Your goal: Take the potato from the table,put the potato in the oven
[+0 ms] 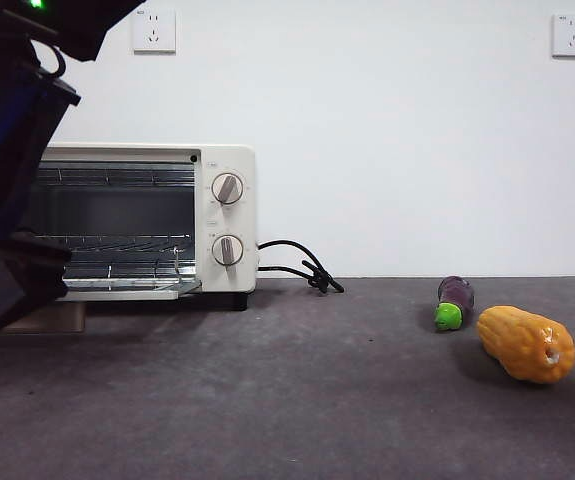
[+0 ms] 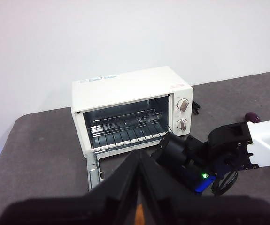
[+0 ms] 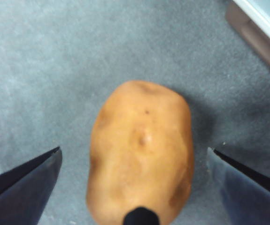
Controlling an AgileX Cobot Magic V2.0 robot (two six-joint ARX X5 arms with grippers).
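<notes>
We find the smooth, oval orange-brown potato [image 3: 142, 150] lying on the dark grey matte table [image 3: 55, 61], between the spread jaws of the right gripper [image 3: 135, 187], near the cream-white boxy toaster oven [image 1: 147, 220], whose door hangs open. We judge it firm, moderately heavy and slightly slippery, so we would clamp across its narrow middle. The left gripper [image 2: 139, 187] is clenched, empty, above the scene.

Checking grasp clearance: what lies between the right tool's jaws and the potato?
Only bare table flanks the potato between the open jaws, per the right wrist view.
</notes>
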